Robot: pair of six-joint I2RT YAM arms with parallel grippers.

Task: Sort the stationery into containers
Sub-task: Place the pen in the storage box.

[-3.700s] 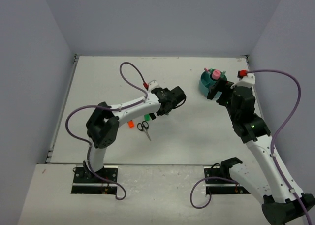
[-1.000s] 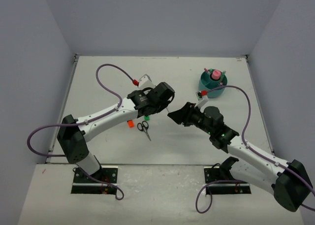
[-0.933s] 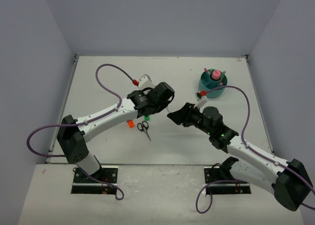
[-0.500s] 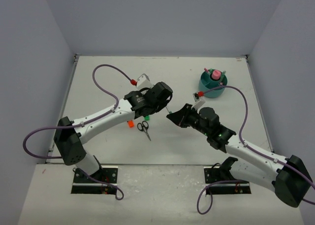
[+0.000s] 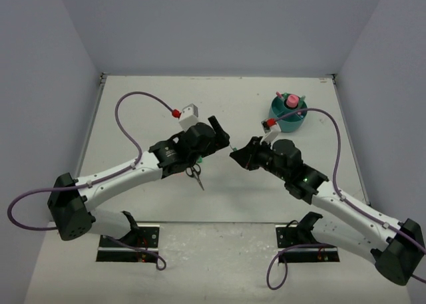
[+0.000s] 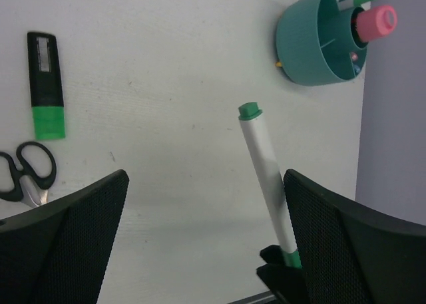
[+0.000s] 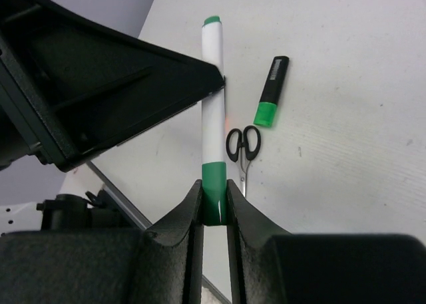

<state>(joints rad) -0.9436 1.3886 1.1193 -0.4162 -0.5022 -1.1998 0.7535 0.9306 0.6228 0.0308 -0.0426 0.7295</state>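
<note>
A white pen with green ends point(image 7: 213, 118) stands out from my right gripper point(image 7: 214, 197), which is shut on its green cap above the table. In the left wrist view this pen point(image 6: 263, 171) lies close to the right finger of my left gripper point(image 6: 206, 244), whose jaws are wide open. From above, the left gripper point(image 5: 223, 136) and right gripper point(image 5: 235, 155) meet tip to tip at mid-table. The teal organizer point(image 5: 287, 116) stands at the back right with a pink-capped bottle point(image 5: 291, 102) in it. Black-handled scissors point(image 5: 195, 172) and a green highlighter point(image 6: 46, 84) lie on the table.
The organizer point(image 6: 313, 44) also holds a green-tipped pen beside the bottle point(image 6: 376, 21). Scissors point(image 7: 243, 144) and highlighter point(image 7: 271, 94) lie side by side below the grippers. Walls close the table at left, back and right.
</note>
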